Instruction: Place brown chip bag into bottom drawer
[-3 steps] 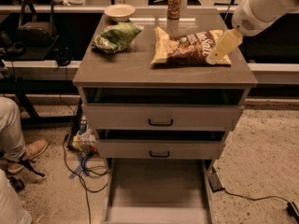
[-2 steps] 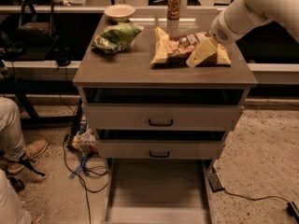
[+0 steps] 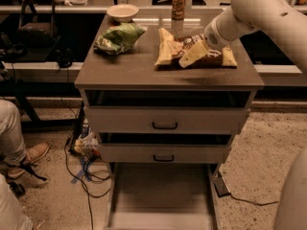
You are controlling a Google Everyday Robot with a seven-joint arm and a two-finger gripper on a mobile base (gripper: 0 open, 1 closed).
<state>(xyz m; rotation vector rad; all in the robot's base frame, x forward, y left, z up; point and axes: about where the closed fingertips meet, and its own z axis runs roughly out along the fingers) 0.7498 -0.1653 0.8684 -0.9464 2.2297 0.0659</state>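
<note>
Hanging over the brown bag (image 3: 214,58) mid-way along its length, the gripper (image 3: 189,57) is coming off the white arm (image 3: 259,8), which is entering from the upper right. Its pale wedge is overlapping the bag's lettering in this view. Whether it is touching the bag cannot be told from this angle, but it is spread almost fully open and not pinching anything.

Bag is lying flat on the cabinet top (image 3: 139,68), right-of-centre half, long axis running left-right, pale yellow ends showing at both sides of the gripper. It is not in the bottom drawer.

Bottom drawer (image 3: 160,190) is standing pulled out toward the camera at floor level, flat floor showing. Top drawer (image 3: 165,120) and middle drawer (image 3: 163,153) above it are each showing a black loop handle and a dark gap over the front panel.

Also sitting on the top:
- green bag (image 3: 117,36), left side, well apart from the brown bag
- bowl (image 3: 123,12), back left, just behind the green bag
- can (image 3: 179,4), back centre, upright, behind the brown bag

Cables (image 3: 86,174) are trailing on the floor left of the cabinet. A person's leg (image 3: 9,128) and shoe (image 3: 31,155) are showing at the left edge.
</note>
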